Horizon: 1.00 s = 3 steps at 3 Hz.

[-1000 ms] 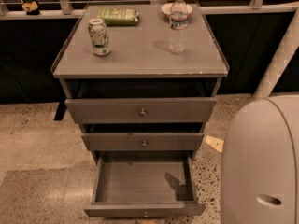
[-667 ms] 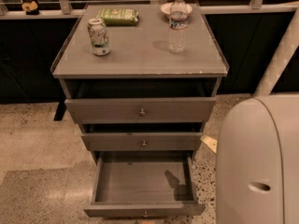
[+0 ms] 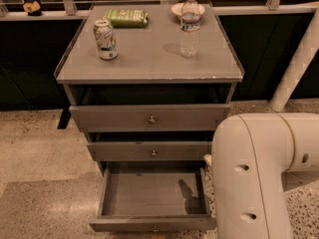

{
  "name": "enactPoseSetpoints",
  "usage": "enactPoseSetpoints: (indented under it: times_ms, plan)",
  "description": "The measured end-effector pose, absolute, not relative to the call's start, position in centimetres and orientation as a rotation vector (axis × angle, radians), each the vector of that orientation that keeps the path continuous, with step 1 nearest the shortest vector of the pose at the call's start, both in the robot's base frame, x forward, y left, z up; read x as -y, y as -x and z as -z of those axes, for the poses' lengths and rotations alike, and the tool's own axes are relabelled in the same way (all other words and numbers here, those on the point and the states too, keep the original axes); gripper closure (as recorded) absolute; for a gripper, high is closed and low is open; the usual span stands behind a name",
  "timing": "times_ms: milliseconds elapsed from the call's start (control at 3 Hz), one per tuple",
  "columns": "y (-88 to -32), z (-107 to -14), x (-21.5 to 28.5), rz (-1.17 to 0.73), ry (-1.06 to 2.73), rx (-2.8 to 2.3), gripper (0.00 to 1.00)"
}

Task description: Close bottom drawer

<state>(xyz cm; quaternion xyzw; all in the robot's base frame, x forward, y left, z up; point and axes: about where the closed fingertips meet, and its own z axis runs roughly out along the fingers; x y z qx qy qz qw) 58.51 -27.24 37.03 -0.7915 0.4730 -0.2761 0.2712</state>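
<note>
The bottom drawer point(image 3: 149, 193) of the grey cabinet is pulled far out toward me. Its plain grey box is empty, and its thin front panel with a small round knob point(image 3: 155, 228) sits at the lower edge of the view. The middle drawer point(image 3: 149, 151) and top drawer point(image 3: 149, 118) above it stand slightly out. My gripper is out of view. Only a white arm segment point(image 3: 254, 178) shows at the lower right, beside the open drawer's right side.
On the cabinet top point(image 3: 149, 59) stand a drink can point(image 3: 105, 39), a clear water bottle point(image 3: 189, 26), a green packet point(image 3: 126, 17) and a small bowl point(image 3: 175, 8). A white post point(image 3: 299, 59) leans at the right. Speckled floor surrounds the cabinet.
The white arm has moved left and further into view, now covering the floor beside the open drawer. The drawers and the things on top have not moved.
</note>
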Motion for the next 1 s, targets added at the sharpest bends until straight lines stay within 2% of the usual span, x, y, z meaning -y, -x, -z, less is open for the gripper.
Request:
enactPoseSetpoints:
  times_ms: [667, 1000]
  plan:
    - [-57.1, -36.0, 26.7, 0.728, 2.141, -1.27, 0.0]
    - [-53.9, -32.2, 25.9, 0.627, 2.097, -1.326, 0.0]
